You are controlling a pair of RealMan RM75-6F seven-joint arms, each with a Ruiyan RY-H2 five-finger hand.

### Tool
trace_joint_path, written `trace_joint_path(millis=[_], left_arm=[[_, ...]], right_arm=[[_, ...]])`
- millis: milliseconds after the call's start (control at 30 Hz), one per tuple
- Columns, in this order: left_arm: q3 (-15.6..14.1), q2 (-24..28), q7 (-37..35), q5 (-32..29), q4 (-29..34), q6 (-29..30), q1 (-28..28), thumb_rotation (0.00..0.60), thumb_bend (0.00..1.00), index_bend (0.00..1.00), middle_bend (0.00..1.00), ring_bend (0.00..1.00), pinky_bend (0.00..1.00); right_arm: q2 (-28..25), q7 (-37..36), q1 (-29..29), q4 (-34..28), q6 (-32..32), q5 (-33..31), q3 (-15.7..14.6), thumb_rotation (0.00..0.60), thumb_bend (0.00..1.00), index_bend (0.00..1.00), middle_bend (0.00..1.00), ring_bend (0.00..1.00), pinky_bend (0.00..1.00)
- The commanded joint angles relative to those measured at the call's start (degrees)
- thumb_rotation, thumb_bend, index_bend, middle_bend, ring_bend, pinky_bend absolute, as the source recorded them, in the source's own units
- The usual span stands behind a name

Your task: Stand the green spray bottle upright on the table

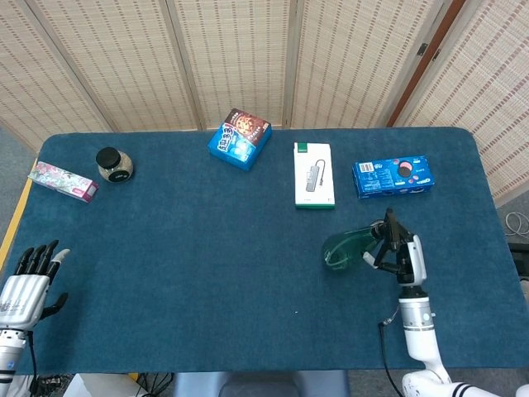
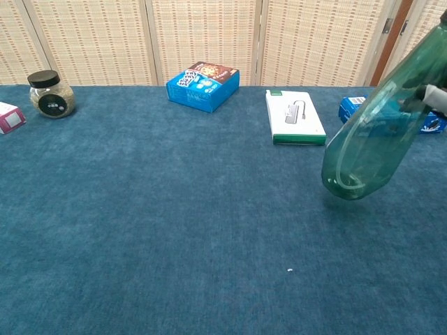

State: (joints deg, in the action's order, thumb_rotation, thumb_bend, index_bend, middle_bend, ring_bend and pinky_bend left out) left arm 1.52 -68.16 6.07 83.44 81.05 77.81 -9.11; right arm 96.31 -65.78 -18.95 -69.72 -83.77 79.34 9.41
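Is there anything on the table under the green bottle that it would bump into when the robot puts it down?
Nothing visible. The right hand holds the green spray bottle tilted above bare blue table. The white box and blue snack box lie farther back, apart from it.
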Motion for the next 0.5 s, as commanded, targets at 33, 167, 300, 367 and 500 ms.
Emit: trace_joint_path(millis=[33, 167, 300, 367, 500], left_arm=[[-0.11, -0.03, 0.09, 0.05, -0.04, -0.12, -0.04, 0.6, 0.28, 0.1, 0.0, 0.0, 0.0], [-0.23, -0.13, 0.12, 0.13, -0.02, -0.14, -0.05, 0.6, 0.28, 0.1, 0.0, 0.0, 0.0], [-0.26, -0.3, -0.02, -0.02, -0.18, -0.18, -0.01, 0.6, 0.28, 0.1, 0.0, 0.0, 0.0], [-0.35, -0.39, -0.07, 0.01, -0.24, -0.15, 0.04, 0.6, 0.28, 0.1, 0.0, 0.0, 0.0], [-0.45, -0.44, -0.2, -0.03, -0.39, -0.16, 0.13, 0.6, 0.28, 0.1, 0.0, 0.0, 0.0]], right_arm=[[1.29, -1.51, 0.51, 1.54, 1.95, -1.13, 0.78, 0.6, 0.06, 0.51, 0.58, 0.47, 0.38], [1.51, -1.76, 0.46, 2.55, 3.02, -0.76, 1.29, 0.6, 0.06, 0.51, 0.58, 0.47, 0.38], [0.9, -0.59, 0.29, 2.38, 3.49, 0.08, 1.65, 0.6, 0.06, 0.51, 0.58, 0.47, 0.38], [0.65, 0.16, 0.24, 2.07, 3.83, 0.28, 1.81, 0.6, 0.06, 0.51, 0.58, 0.47, 0.38], [0.38, 1.64, -0.03, 1.65, 4.55, 0.61, 2.17, 0.6, 0.06, 0.51, 0.58, 0.47, 0.38]])
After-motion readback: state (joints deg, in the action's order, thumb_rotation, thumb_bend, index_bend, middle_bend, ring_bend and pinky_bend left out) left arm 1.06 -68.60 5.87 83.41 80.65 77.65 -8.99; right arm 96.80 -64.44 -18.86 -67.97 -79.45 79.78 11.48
